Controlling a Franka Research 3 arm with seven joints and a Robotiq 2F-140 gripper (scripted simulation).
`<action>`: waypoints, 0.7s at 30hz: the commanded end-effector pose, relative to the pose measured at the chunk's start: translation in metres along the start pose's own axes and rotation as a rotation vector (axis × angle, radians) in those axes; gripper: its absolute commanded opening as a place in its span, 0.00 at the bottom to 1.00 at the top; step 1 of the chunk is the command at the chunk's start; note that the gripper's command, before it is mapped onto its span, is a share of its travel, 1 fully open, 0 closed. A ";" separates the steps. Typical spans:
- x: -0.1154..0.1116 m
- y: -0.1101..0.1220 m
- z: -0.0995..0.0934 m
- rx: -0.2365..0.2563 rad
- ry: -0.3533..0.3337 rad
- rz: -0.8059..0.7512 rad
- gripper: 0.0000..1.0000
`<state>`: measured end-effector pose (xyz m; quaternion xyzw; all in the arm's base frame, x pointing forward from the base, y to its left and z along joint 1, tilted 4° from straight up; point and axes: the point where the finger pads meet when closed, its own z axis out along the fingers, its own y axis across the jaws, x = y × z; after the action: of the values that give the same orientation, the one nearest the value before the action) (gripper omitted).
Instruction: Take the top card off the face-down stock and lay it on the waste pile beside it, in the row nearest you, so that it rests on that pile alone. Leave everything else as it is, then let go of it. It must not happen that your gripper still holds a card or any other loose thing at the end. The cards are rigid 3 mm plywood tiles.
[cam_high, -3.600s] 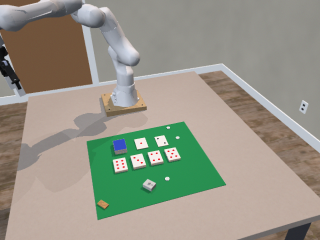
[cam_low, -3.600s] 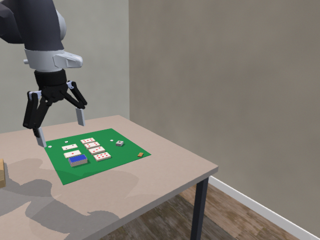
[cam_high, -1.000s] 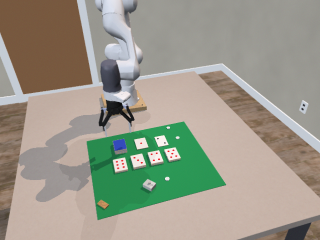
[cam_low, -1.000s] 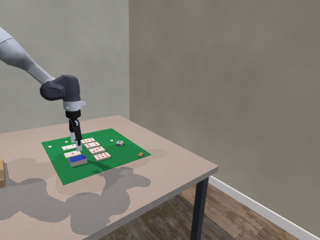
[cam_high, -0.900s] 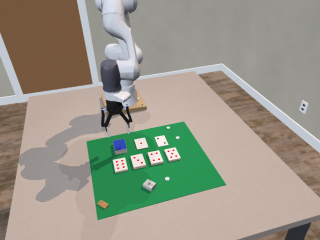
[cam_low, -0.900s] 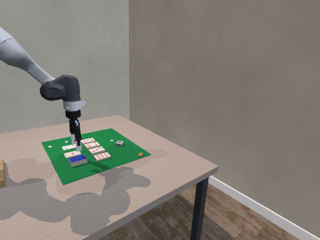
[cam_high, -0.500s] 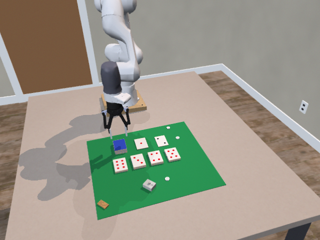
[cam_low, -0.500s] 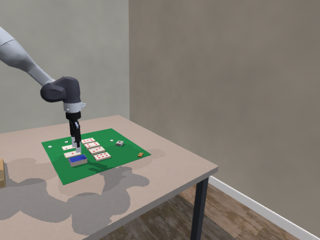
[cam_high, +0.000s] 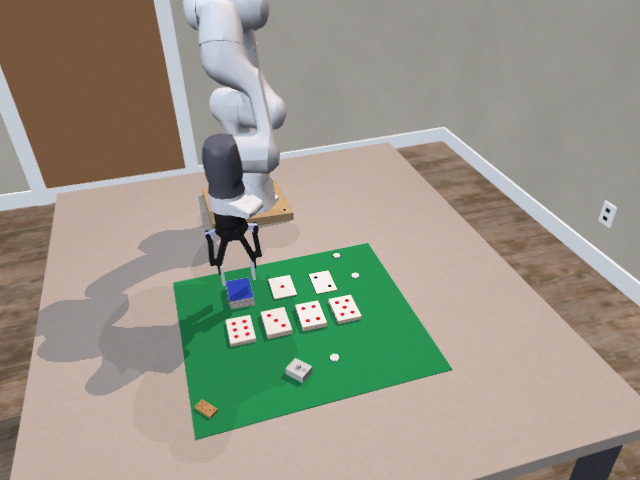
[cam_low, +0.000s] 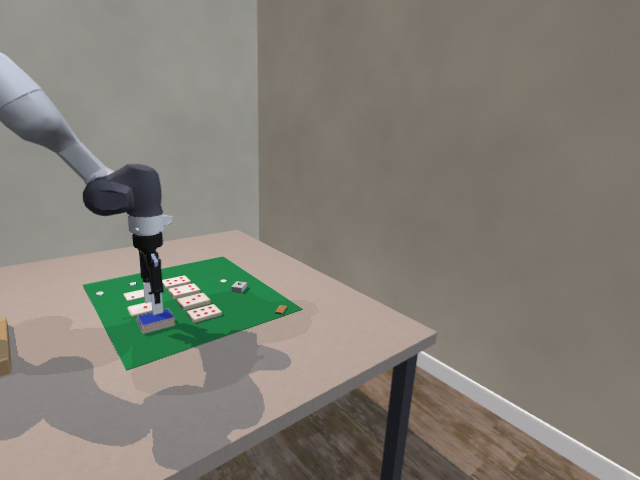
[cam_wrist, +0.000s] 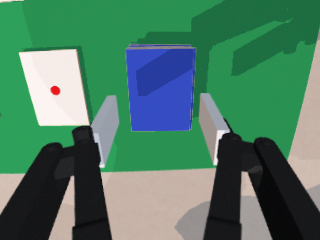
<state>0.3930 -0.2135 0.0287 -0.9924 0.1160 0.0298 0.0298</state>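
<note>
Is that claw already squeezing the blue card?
Not yet. The claw is open: green mat shows between each finger and the blue card.

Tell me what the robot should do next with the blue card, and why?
Probably lower a little and close on the top blue card. The gripper is half open and holds nothing; its fingers flank the stock's near end with small gaps on both sides.

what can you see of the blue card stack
The blue card stack is a squat pile of thin pale tiles with striped side edges and a plain blue top. It lies flat on the green mat, left of the one-dot card. The gripper straddles it, half closed, pads not yet touching.
</note>
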 end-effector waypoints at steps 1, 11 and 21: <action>0.002 0.001 0.006 -0.005 0.009 0.015 0.50; 0.003 0.001 0.016 -0.005 0.009 0.015 0.50; 0.003 0.001 0.017 -0.005 0.009 0.015 0.50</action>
<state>0.3947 -0.2140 0.0121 -0.9922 0.1191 0.0263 0.0274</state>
